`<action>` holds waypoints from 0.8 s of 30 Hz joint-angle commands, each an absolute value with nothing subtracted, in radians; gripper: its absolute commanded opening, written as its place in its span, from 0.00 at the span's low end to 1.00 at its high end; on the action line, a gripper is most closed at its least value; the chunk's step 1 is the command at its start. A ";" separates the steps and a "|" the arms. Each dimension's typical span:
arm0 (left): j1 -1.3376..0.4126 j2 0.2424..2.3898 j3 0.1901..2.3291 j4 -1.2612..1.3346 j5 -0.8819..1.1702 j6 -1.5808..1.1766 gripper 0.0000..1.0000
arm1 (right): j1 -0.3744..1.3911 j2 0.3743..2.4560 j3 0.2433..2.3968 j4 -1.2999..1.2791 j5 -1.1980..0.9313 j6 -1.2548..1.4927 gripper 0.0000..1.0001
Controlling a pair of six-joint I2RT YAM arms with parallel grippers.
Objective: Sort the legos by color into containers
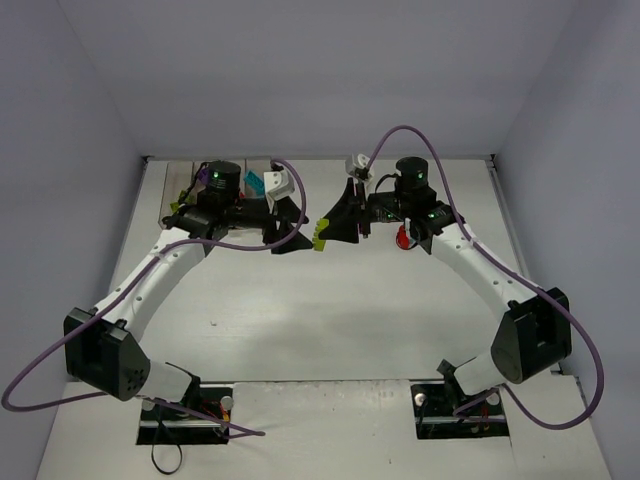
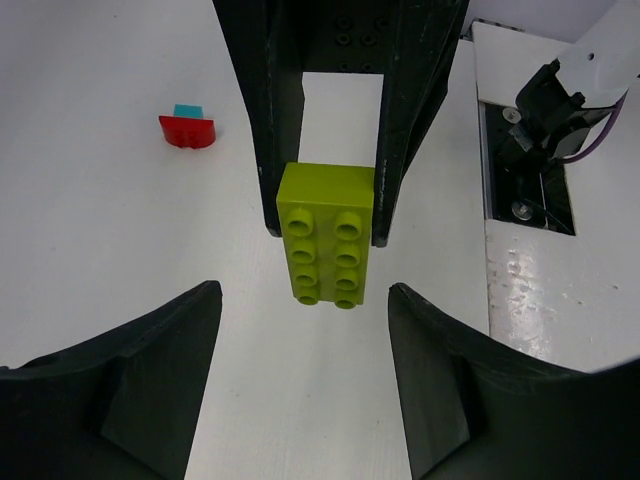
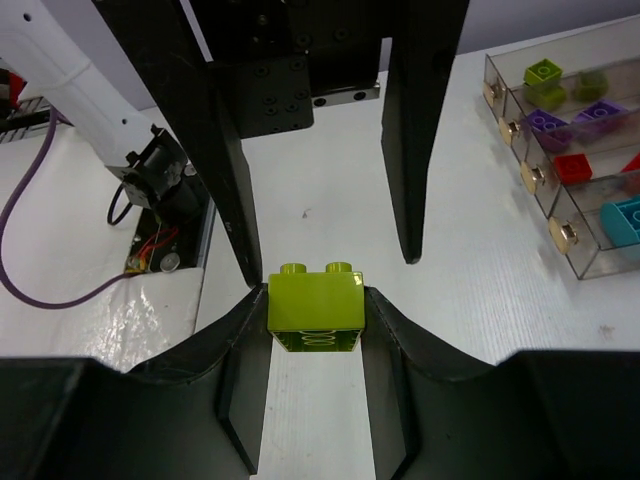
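1. Step in hand, as judged: a handover between the arms. The right gripper [image 3: 315, 295] is clamped on one end of the lime green brick [image 2: 322, 235].
2. The left gripper [image 2: 303, 295] is spread wide. The brick's free end lies just between its fingertips and touches neither.
3. Next move, as judged: the left fingers close on the free end, and only then does the right gripper let go.
4. The bins [image 3: 590, 262] stand well off to the left gripper's side. The green bin [image 3: 615, 50] is the farthest of the row.
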State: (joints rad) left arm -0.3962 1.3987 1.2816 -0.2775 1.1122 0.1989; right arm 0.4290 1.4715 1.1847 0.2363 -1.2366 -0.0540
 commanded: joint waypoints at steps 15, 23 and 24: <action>-0.443 1.422 1.333 -0.212 1.209 0.186 0.60 | 0.460 1.442 1.241 0.318 -1.313 -0.069 0.02; -0.443 1.439 1.333 -0.212 1.207 0.170 0.21 | 0.463 1.431 1.223 0.319 -1.281 -0.077 0.06; -0.443 1.443 1.336 -0.221 1.207 0.169 0.15 | 0.463 1.427 1.212 0.319 -1.270 -0.078 0.07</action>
